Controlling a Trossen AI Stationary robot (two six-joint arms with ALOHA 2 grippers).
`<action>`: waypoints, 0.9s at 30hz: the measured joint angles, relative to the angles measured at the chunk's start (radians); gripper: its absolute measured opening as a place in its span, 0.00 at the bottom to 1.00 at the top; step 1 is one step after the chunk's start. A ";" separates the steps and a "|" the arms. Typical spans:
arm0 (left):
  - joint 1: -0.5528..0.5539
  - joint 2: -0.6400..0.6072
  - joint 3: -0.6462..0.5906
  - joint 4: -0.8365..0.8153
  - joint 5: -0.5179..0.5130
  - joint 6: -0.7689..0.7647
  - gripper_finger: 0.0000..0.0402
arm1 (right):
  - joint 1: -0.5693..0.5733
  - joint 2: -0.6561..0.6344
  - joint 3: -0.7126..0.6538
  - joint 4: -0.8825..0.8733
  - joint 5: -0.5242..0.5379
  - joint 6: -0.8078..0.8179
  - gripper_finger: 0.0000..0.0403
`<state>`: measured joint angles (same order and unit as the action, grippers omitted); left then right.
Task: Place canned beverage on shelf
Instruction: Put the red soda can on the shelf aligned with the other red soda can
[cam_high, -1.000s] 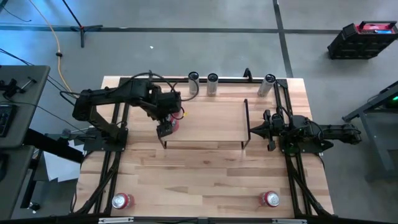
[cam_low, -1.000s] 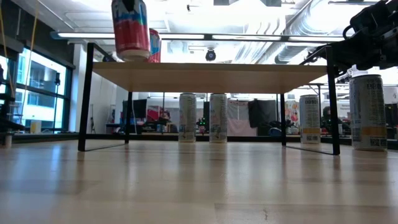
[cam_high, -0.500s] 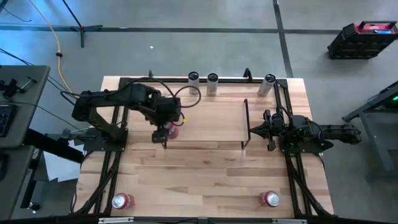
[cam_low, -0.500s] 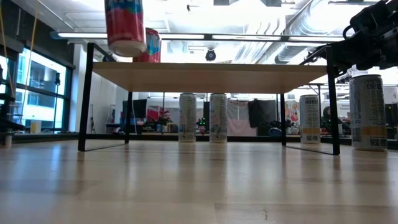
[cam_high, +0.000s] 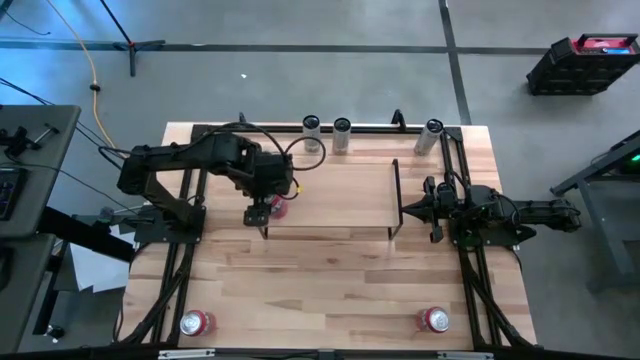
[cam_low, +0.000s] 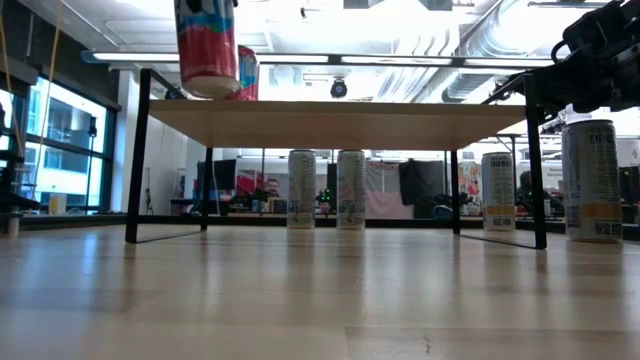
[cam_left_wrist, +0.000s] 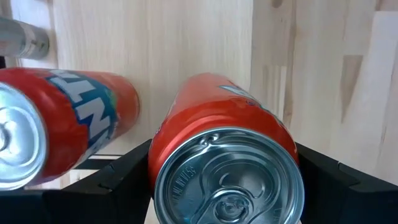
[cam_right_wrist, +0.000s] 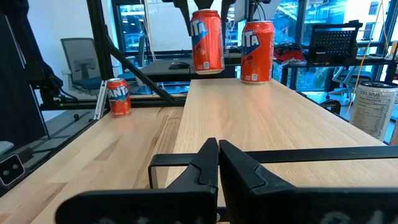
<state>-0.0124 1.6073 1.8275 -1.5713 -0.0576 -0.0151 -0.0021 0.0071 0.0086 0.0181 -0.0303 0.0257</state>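
Left end effector holds a red can just above the shelf's left end.

High view: the left end effector (cam_high: 262, 207) grips the can (cam_high: 277, 207) over the left end of the shelf (cam_high: 340, 195); the right end effector (cam_high: 410, 211) waits shut just right of the shelf. Low view: the can (cam_low: 207, 48) hangs above the board, not touching, another red can (cam_low: 247, 73) behind it. Left wrist view: the fingers (cam_left_wrist: 118, 177) flank the can (cam_left_wrist: 227, 155). Right wrist view: closed fingers (cam_right_wrist: 214, 165) face the shelf; a third red can (cam_right_wrist: 118, 97) stands on the worktop (cam_right_wrist: 93, 162).

Orange-red Fanta can (cam_right_wrist: 207, 41) upright, held just above the shelf (cam_right_wrist: 261, 118) near its end, second Fanta can (cam_right_wrist: 257, 51) standing beside it
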 joint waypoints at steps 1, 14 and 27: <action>0.000 0.001 0.000 -0.001 0.000 0.000 0.71 | 0.000 0.000 0.000 0.000 0.000 0.000 0.00; 0.015 0.063 0.000 0.000 0.022 0.000 0.71 | 0.000 0.000 0.000 0.000 0.000 0.000 0.00; 0.034 0.071 0.000 0.000 0.037 0.009 0.77 | 0.000 0.000 0.000 0.000 0.000 0.000 0.00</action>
<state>0.0216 1.6783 1.8278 -1.5708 -0.0203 -0.0060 -0.0020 0.0071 0.0083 0.0181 -0.0303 0.0257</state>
